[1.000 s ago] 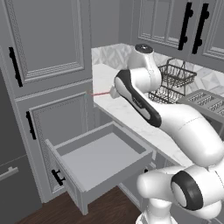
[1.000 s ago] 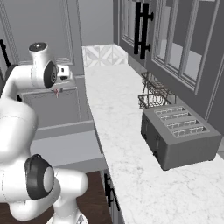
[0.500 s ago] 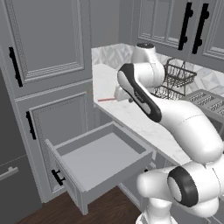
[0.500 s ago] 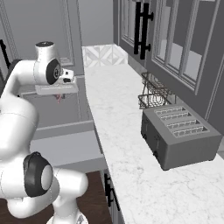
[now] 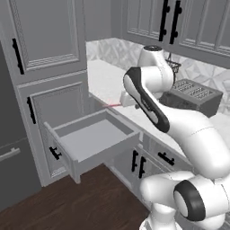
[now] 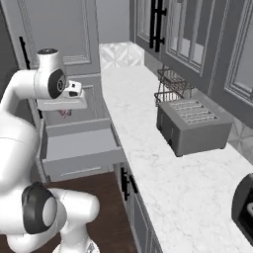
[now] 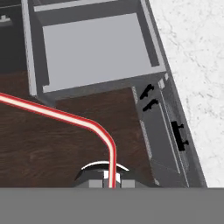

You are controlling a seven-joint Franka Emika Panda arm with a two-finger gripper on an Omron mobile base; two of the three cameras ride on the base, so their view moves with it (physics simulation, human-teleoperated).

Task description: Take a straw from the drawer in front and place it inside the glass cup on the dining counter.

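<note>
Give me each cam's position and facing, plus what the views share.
Left base view: behind the arm on its left, facing forward-down at the open drawer and counter; arm rises lower right.
Right base view: behind on the right, facing along the counter past the toaster; arm at left.
Hand view: on the hand, looking down at drawer and floor; straw runs up from the shut tool.
Shared: drawer in all three; toaster and counter in both base views.
</note>
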